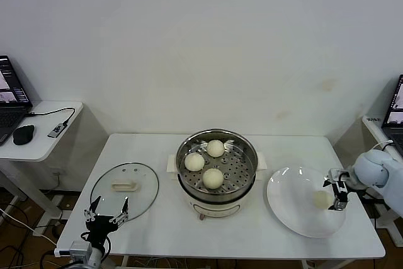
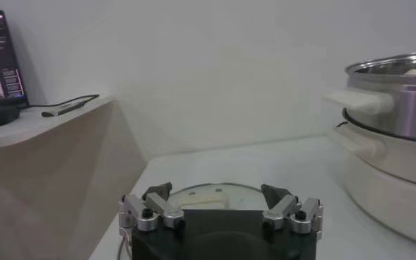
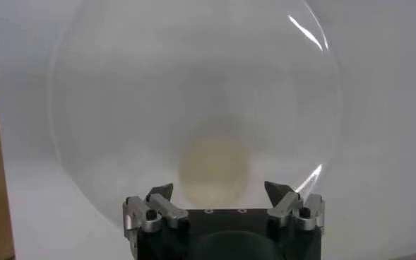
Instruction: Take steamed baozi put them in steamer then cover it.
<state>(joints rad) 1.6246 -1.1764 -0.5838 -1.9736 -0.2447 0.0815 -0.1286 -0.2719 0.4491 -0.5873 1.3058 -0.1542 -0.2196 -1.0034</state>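
**On the white table: steamer, three buns in, one on the plate**

On the white table [image 1: 157, 218], centre: the steamer [image 1: 216, 167], a shiny steel pot on a cream-white base with side handles, uncovered. On its perforated tray lie three steamed baozi: one toward the back [image 1: 215, 148], one on the robot's left side [image 1: 194, 162], one nearest the front [image 1: 213, 177]. They sit close together, not clearly touching.

To the robot's right of the steamer: a flat white plate [image 1: 289, 203], holding the fourth baozi [image 1: 321, 200] near its outer edge.

Right gripper [image 1: 337, 190]: low over the plate's outer edge, just beside the fourth bun. In the right wrist view the fingers [image 3: 159, 194] stand apart with the bun [image 3: 215, 169] ahead of them and between their lines; no contact with the bun can be made out, and nothing is held.

To the robot's left of the steamer: the cover [image 1: 124, 187], a glass lid with metal rim, lying flat on the table with its cream-white bar handle [image 1: 124, 186] up.

Left gripper [image 1: 106, 212]: parked at the table's front edge, just before the cover, jaws spread wide and empty. The left wrist view shows its fingers [image 2: 158, 192] apart, with the cover [image 2: 215, 194] just beyond them.

Off the table, far left: a small side desk [image 1: 44, 140] with a laptop [image 1: 11, 96], a black mouse [image 1: 23, 134] and a cabled adapter [image 1: 58, 130]. Far right: a second laptop [image 1: 395, 111], partly in view.
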